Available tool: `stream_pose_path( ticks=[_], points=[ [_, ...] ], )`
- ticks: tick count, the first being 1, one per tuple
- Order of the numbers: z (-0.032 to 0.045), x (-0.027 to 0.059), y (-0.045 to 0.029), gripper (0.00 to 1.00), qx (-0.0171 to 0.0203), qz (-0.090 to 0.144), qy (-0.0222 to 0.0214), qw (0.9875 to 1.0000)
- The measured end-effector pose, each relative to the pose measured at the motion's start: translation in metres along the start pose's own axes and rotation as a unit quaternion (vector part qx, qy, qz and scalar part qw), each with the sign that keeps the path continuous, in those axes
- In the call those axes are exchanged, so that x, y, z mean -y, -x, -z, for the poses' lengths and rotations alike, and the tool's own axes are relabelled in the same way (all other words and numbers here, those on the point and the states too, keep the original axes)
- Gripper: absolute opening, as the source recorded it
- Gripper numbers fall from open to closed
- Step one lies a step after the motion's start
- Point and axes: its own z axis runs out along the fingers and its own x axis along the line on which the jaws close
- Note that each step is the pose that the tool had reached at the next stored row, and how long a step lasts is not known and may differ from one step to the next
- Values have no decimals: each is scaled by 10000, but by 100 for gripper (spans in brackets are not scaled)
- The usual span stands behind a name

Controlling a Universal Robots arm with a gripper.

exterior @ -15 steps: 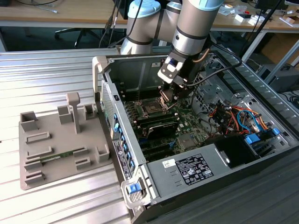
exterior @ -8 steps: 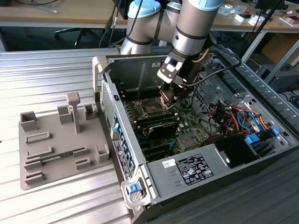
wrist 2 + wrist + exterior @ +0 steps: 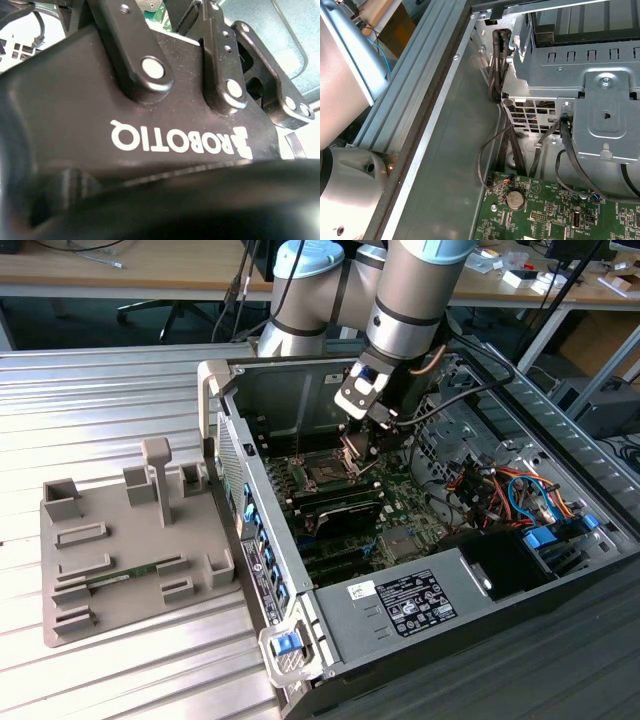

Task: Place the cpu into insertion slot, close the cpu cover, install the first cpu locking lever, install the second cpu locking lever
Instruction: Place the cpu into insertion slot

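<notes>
Fingertips of the gripper (image 3: 355,458) are hanging inside the open computer case (image 3: 300,390), just beside the insertion slot (image 3: 325,472) on the exterior view's right. They are partly open; whether they are grasping anything cannot be told.

The insertion slot is sitting on the green motherboard (image 3: 400,505), showing a dark centre ringed by a silver metal rim. Whether the cpu is lying in it cannot be told. The long black memory slots (image 3: 340,508) are lying between the insertion slot and the white-labelled grey power supply (image 3: 410,605).

The arm (image 3: 410,300) is reaching down into the case from above. On the exterior view's left, a grey fixture tray (image 3: 130,540) is resting on the ribbed metal table (image 3: 100,400), well apart from the gripper.

In the second wrist view, the black housing (image 3: 75,100) and its linkage bars (image 3: 135,45) are taking up the foreground.

In the first wrist view, black cables (image 3: 500,60) are running down beside a perforated metal drive cage (image 3: 590,100). A coin cell battery (image 3: 515,200) is sitting at the board's edge.
</notes>
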Motion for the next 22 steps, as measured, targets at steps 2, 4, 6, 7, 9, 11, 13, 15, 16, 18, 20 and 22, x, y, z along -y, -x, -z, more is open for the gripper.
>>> stream_pose_path(
  ticks=[2, 4, 6, 7, 9, 11, 13, 15, 16, 18, 20, 22],
  points=[
    [-1, 5, 0, 55, 0, 0, 0, 10000],
    [-1, 8, -1, 55, 0, 0, 0, 10000],
    [-3, 15, -1, 55, 0, 0, 0, 10000],
    [-3, 19, -2, 55, 0, 1, 0, 10000],
    [-5, 24, -2, 55, 0, 0, 0, 10000],
    [-5, 27, -3, 55, 0, 0, 0, 10000],
    [-6, 32, -3, 55, 0, 0, 0, 10000],
    [-7, 37, -4, 55, 0, 0, 0, 10000],
    [-8, 41, -4, 55, 0, 0, 0, 10000],
    [-9, 49, -5, 55, 0, 0, 0, 10000],
    [-12, 50, -5, 55, 0, -7, 0, 10000],
    [-17, 56, -6, 55, 2, -62, 0, 10000]
  ],
)
